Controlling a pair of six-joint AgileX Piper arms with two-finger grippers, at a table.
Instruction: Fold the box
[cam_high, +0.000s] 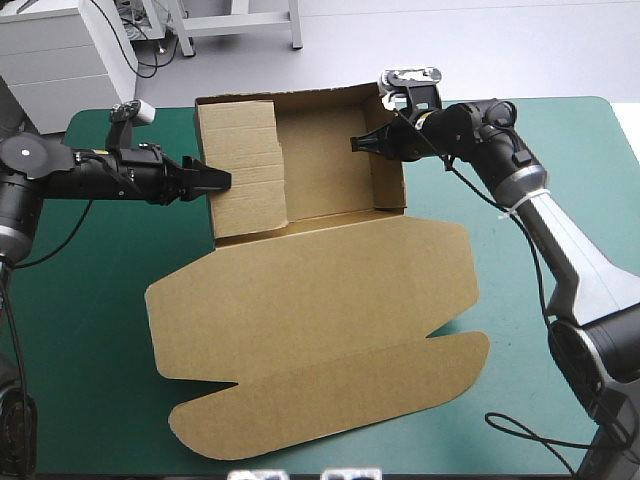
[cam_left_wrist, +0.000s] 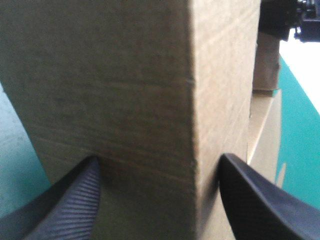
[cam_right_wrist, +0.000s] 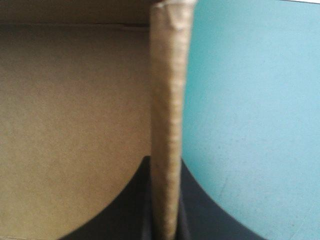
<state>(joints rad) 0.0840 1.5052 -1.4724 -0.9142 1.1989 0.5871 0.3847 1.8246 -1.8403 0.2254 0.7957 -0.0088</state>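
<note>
The brown box (cam_high: 330, 300) is being presented on the teal-green cover (cam_high: 80, 330). Its tray is lying toward the table's far edge with walls raised, and its lid is lying flat toward the near edge. The right wall (cam_high: 392, 150) is being clamped by the right gripper (cam_high: 362, 143). The left gripper (cam_high: 218, 181) is being held with fingers (cam_left_wrist: 75, 200) apart, astride the left wall panel (cam_high: 245, 165).

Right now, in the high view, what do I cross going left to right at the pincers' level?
In order: left pincer → box's left flap → box floor → right pincer.
</note>
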